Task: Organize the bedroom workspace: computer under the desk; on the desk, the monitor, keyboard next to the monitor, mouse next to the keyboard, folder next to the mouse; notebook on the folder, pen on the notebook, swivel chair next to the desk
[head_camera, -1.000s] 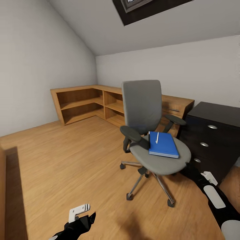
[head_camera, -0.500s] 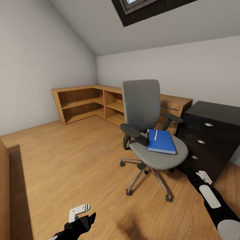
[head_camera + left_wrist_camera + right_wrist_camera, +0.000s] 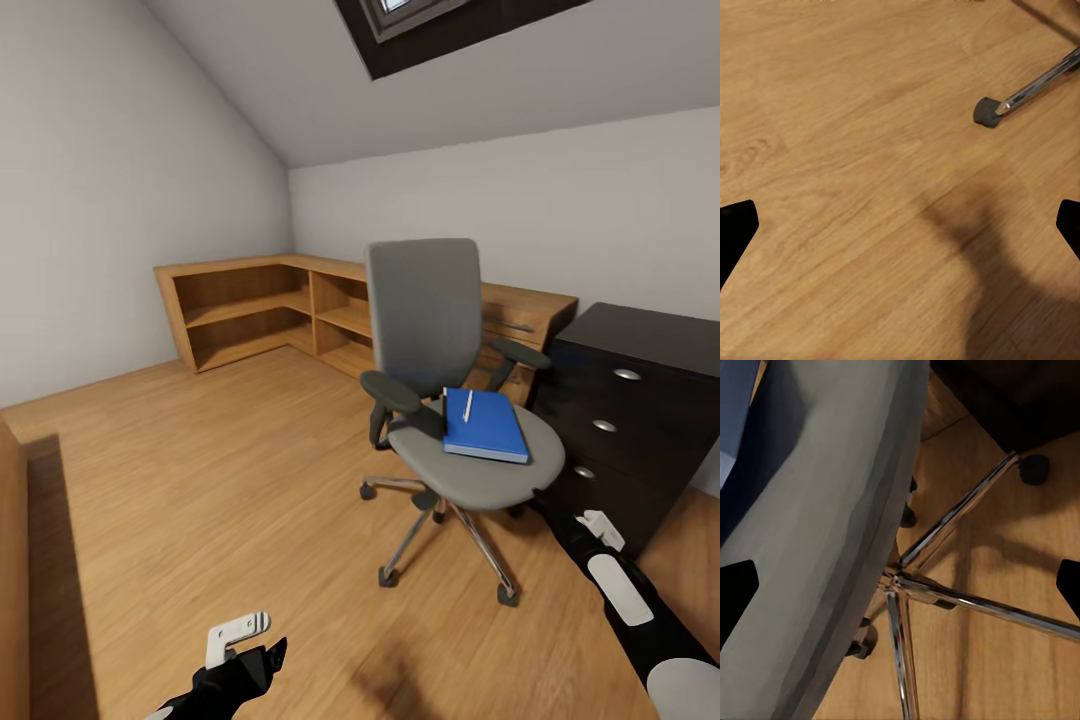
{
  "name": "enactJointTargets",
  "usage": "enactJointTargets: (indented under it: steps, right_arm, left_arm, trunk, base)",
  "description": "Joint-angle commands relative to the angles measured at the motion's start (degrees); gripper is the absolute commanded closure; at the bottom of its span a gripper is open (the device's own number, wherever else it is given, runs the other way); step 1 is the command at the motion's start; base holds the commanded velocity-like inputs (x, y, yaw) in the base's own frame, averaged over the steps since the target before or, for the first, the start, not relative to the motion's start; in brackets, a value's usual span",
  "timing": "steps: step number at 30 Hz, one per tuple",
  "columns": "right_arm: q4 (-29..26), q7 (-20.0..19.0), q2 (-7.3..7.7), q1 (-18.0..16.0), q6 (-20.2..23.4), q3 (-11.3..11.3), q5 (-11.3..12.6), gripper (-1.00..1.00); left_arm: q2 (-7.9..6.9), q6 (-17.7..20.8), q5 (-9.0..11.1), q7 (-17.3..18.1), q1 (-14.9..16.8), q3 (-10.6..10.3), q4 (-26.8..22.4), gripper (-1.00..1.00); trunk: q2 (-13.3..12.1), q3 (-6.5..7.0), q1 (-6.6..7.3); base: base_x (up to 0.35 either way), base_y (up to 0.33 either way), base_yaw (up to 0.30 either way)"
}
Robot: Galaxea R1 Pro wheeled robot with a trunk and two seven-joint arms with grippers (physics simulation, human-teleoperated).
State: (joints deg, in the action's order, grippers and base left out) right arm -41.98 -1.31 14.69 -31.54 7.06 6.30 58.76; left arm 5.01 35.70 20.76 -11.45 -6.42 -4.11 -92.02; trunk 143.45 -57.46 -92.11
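Facing the swivel chair (image 3: 450,400) in the bedroom, both arms low.

Lower left of the head view: my left pincer (image 3: 238,632) hangs over the wood floor (image 3: 200,480); in its wrist view the fingertips (image 3: 735,232) sit wide apart, released, one chrome chair leg and castor (image 3: 986,112) at upper right. Lower right: my right arm (image 3: 625,590) reaches toward the chair base; its pincer (image 3: 900,585) is likewise spread, gripping nothing, over the chrome star base beside the grey seat edge. Centre frame: the blue folder (image 3: 487,425) lies flat on the seat, white pen (image 3: 468,405) on top. Right edge: the counter's (image 3: 640,420) dark drawer unit, just beside the chair. Far back: low wooden shelving (image 3: 260,310) under the sloped wall, skylight (image 3: 430,25) at top.
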Motion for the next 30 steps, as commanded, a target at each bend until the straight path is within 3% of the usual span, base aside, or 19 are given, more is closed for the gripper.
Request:
enactJointTargets:
  steps: [1,7,17,30]
  right_arm:
    - [-0.04,-0.12,-0.01,-0.01,0.32,0.15,0.39,-1.0]
    - [0.01,-0.15,-0.02,-0.01,0.32,0.12,0.39,-1.0]
    - [0.12,-0.15,-0.02,-0.01,0.32,0.12,0.35,-1.0]
    - [0.14,-0.19,-0.02,-0.01,0.27,0.21,0.3,-1.0]
  left_arm:
    - [0.0,0.16,0.6,-0.5,0.0,-0.06,-0.08,-1.0]
    - [0.0,0.13,0.6,-0.5,0.0,-0.11,-0.08,-1.0]
    - [0.0,0.24,0.6,-0.5,0.0,-0.11,-0.08,-1.0]
    - [0.0,0.16,0.55,-0.5,0.0,-0.11,-0.08,-1.0]
  trunk:
    - [0.02,-0.06,0.0]
    - [0.02,-0.12,0.0]
    - [0.02,-0.3,0.0]
    - [0.02,-0.31,0.0]
  base:
    - [0.137,0.0,0.037]
    - [0.221,0.0,0.019]
    - [0.045,0.0,0.051]
    - [0.299,0.0,0.002]
